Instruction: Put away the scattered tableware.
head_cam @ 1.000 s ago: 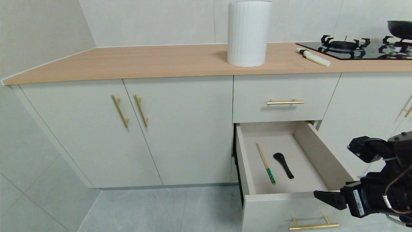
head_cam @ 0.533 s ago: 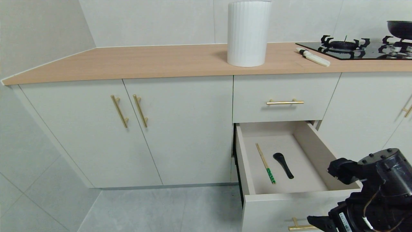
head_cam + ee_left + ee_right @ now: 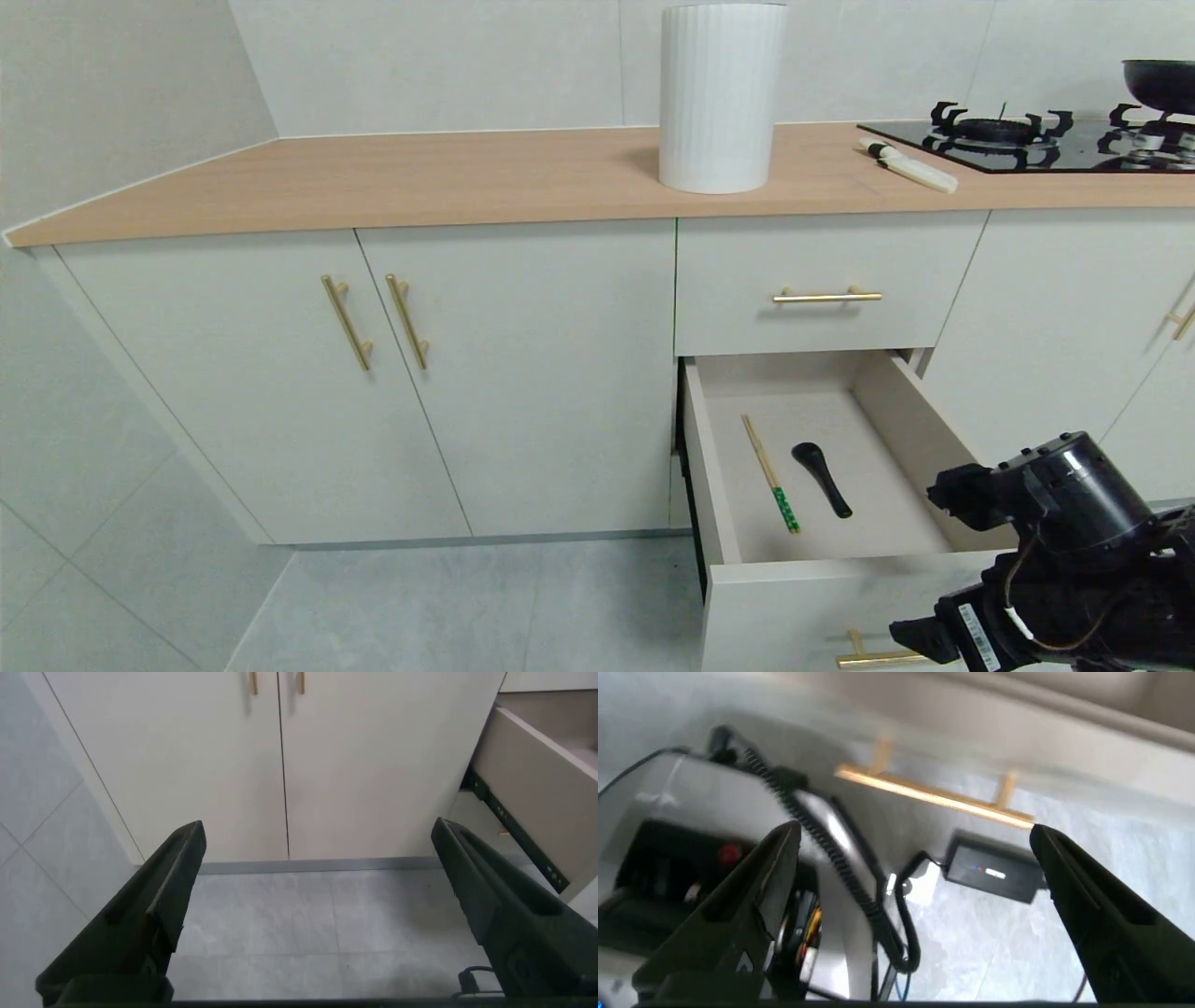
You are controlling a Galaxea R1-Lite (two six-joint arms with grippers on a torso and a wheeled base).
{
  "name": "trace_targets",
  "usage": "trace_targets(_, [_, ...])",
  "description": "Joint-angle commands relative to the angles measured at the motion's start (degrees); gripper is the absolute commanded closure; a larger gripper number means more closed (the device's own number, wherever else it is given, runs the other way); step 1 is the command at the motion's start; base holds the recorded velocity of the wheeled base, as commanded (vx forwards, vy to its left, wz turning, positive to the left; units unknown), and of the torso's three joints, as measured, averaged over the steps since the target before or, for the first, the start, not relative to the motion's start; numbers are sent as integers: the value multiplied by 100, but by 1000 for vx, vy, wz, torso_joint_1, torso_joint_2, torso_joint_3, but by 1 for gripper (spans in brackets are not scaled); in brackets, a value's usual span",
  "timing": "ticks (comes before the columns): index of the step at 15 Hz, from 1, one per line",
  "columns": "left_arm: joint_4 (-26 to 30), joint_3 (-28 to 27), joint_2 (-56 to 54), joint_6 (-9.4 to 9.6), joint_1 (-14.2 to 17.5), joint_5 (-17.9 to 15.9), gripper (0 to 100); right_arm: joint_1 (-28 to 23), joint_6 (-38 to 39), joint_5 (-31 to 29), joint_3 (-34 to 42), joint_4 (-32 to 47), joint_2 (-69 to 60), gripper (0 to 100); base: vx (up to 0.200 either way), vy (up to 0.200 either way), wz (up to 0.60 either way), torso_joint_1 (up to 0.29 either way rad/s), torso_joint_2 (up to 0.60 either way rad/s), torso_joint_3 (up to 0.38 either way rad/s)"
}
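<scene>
Wooden chopsticks [image 3: 771, 473] with green near ends lie flat in the open drawer [image 3: 920, 439], running near to far. Just right of them, apart, lies a black spoon [image 3: 822, 479], bowl at the far end. A pale utensil [image 3: 908, 165] lies on the counter [image 3: 420, 177], far right.

The big black right arm [image 3: 1092, 579] sits low on the robot's right side, bent at the elbow. Its round black wrist [image 3: 1083, 481] is the highest part. The right gripper [image 3: 938, 565] points mostly downward. Its two black fingers [image 3: 957, 490] are spread wide apart, and there is nothing between them. The left gripper [image 3: 316, 831] hangs low and tips a bit downward. Its two dark flat fingers [image 3: 163, 896] are spread wide too, and they hold nothing.
</scene>
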Motion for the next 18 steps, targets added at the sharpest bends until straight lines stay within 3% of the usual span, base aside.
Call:
trace_targets(1, [-1, 2, 0, -1, 0, 1, 0, -166, 12, -76, -80, -3, 304, 0, 0, 0, 0, 0, 0, 0])
trace_targets(9, [-1, 2, 0, -1, 0, 1, 0, -219, 12, -111, -98, -566, 532, 0, 0, 0, 0, 0, 0, 0])
trace_targets(18, [-1, 2, 0, -1, 0, 1, 0, -228, 12, -436, -151, -1937, 1279, 0, 0, 0, 0, 0, 0, 0])
